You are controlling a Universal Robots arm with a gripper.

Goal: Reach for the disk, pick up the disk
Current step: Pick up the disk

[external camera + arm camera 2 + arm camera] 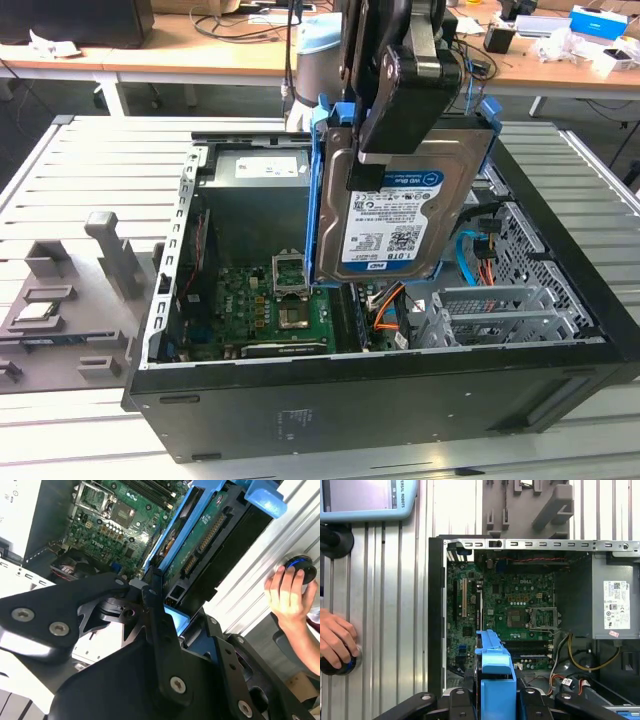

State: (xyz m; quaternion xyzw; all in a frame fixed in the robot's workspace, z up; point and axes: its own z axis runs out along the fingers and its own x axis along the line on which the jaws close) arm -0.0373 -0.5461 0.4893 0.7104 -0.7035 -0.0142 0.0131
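while gripper clamps hard drive upright above open computer case, slip could drop it onto motherboard.

Landmark: the open computer case on the slatted table.
Above the case: the disk hangs clear of the opening, clamped in the gripper; nothing between it and the parts below.
Inside, under the disk: motherboard, orange cables, metal drive cage.
Beside the case, exterior view's left: grey fixture.
Beside the case: a person's hand on a knob.
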